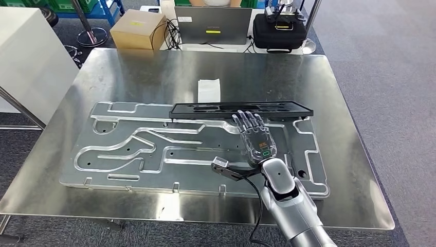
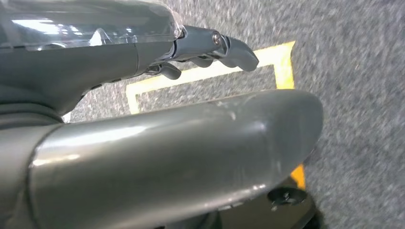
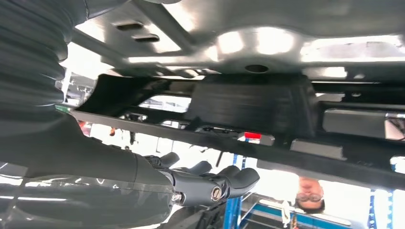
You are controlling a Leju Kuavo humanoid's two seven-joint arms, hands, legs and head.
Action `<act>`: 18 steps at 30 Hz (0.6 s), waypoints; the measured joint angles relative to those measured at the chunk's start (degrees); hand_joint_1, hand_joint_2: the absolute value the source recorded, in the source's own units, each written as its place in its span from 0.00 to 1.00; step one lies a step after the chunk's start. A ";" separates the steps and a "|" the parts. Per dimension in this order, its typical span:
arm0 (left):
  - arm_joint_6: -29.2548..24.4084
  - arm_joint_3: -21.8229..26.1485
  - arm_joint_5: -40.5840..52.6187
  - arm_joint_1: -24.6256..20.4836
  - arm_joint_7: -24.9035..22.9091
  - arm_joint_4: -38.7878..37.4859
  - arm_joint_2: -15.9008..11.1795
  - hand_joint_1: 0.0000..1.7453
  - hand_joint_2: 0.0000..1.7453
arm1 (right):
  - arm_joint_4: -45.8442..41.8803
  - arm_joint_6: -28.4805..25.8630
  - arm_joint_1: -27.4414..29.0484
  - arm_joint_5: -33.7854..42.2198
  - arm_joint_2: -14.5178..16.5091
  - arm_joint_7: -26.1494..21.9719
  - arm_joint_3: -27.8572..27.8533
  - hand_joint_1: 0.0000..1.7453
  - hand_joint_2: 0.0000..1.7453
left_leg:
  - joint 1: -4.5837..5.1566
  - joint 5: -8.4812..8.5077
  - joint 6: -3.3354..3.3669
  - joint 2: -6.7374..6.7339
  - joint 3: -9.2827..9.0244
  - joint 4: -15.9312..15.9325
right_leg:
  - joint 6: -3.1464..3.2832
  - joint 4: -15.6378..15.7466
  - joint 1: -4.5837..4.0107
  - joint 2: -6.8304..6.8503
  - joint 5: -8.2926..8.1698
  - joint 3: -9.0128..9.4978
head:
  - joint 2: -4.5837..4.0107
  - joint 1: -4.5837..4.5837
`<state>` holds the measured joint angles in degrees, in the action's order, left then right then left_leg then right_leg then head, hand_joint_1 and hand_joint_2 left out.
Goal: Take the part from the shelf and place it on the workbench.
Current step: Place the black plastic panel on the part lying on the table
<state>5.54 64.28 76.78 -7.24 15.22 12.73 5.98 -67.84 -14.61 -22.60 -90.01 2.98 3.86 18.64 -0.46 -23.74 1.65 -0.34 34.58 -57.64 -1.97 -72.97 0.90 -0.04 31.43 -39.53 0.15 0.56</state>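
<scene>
On the workbench: one long black part (image 1: 241,109) lies flat across the far edge of one grooved metal plate (image 1: 154,149).
Right hand (image 1: 255,135): fingers spread, empty, just short of the part.
Left hand (image 2: 210,50): open, empty, over carpet.
Margins: bare steel workbench (image 1: 154,72) beyond the plate.

A cardboard box (image 1: 137,29), a laptop (image 1: 213,24) and a black case (image 1: 280,31) are sitting beyond the table; a white paper (image 1: 209,90) is lying on the table.
</scene>
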 joint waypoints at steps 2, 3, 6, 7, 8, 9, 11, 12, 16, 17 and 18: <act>0.14 0.04 -0.01 0.00 -0.08 -0.01 0.02 0.00 0.00 | 0.02 -0.23 -0.38 0.00 0.02 0.17 0.00 0.00 1.00 | 0.00 0.63 -0.39 0.02 1.18 -0.56 | 0.24 7.20 -0.01 0.02 -1.88 5.65 | 0.00 0.01; 0.18 0.04 -0.02 0.00 -0.11 -0.01 0.03 0.00 0.00 | 0.04 -0.30 -0.55 -0.01 0.05 0.22 0.00 0.00 1.00 | 0.03 0.94 -0.66 0.06 1.58 -0.79 | 0.58 10.71 -0.14 -0.01 -2.03 8.06 | 0.00 -0.06; 0.23 0.07 -0.02 0.01 -0.14 -0.01 0.03 0.00 0.00 | 0.32 -0.28 -0.77 -0.02 0.13 0.25 0.00 0.00 1.00 | 0.10 2.12 -1.80 0.14 2.02 -0.77 | 1.83 14.66 -0.64 -0.11 -1.86 9.95 | 0.02 0.05; 0.23 0.09 -0.02 0.04 -0.14 -0.01 0.03 0.00 0.00 | 0.48 -0.25 -0.78 -0.02 0.15 0.25 0.00 0.00 1.00 | 0.05 2.39 -2.17 0.18 2.15 -0.71 | 2.27 14.87 -0.54 -0.04 -2.32 9.62 | 0.01 0.19; 0.24 0.11 -0.02 0.08 -0.15 -0.01 0.03 0.00 0.00 | 0.66 -0.23 -0.83 -0.02 0.20 0.25 0.00 0.00 1.00 | -0.01 1.86 -2.50 0.24 2.53 -1.05 | 2.80 15.00 -0.43 0.05 -2.91 9.16 | 0.01 0.22; 0.23 0.12 -0.02 0.14 -0.16 -0.01 0.02 0.00 0.00 | 0.80 -0.22 -0.87 -0.02 0.27 0.26 0.00 0.00 1.00 | -0.06 0.28 -2.78 0.30 3.16 -2.20 | 3.34 15.18 -0.29 0.15 -3.62 8.55 | 0.00 0.10; 0.24 0.13 -0.02 0.19 -0.20 -0.01 0.01 0.00 0.00 | 1.03 -0.20 -0.93 -0.02 0.40 0.27 0.01 0.00 1.00 | -0.22 -5.31 -3.23 0.36 4.97 -7.68 | 4.06 15.29 -0.23 0.28 -5.03 6.92 | 0.00 -0.13; 0.25 0.13 -0.02 0.19 -0.22 -0.01 0.02 0.00 0.00 | 1.13 -0.20 -0.92 -0.02 0.43 0.27 0.02 0.00 1.00 | -0.26 -7.89 -3.40 0.36 5.83 -11.43 | 4.17 15.26 -0.30 0.30 -5.70 6.02 | 0.00 -0.23; 0.27 0.13 -0.02 0.16 -0.23 -0.01 0.02 0.00 0.00 | 1.44 -0.22 -1.03 -0.02 0.44 0.27 0.02 0.00 1.00 | -0.30 -6.42 -3.50 0.36 2.79 -15.02 | 3.92 14.86 -0.52 0.33 -8.21 2.49 | 0.01 -0.23; 0.26 0.13 -0.02 0.10 -0.23 -0.01 -0.01 0.00 0.00 | 1.44 -0.24 -1.17 -0.02 0.45 0.27 0.02 0.00 1.00 | -0.28 -5.25 -3.27 0.38 -0.16 -11.54 | 3.77 14.66 -0.53 0.32 -8.75 1.80 | 0.00 -0.25; 0.26 0.13 -0.02 0.01 -0.24 -0.01 -0.06 0.00 0.00 | 1.44 -0.25 -1.30 -0.02 0.45 0.28 0.02 0.00 1.00 | -0.15 -5.11 -2.96 0.40 -3.47 -7.04 | 3.54 14.47 -0.61 0.30 -9.23 1.23 | 0.00 -0.25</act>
<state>5.80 64.41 76.76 -7.23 14.98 12.72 5.91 -66.40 -14.86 -23.89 -90.03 3.43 4.14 18.67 -0.61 -28.85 -1.31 0.06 31.11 -64.67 1.56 -58.50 0.29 0.26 22.20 -38.30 0.15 0.31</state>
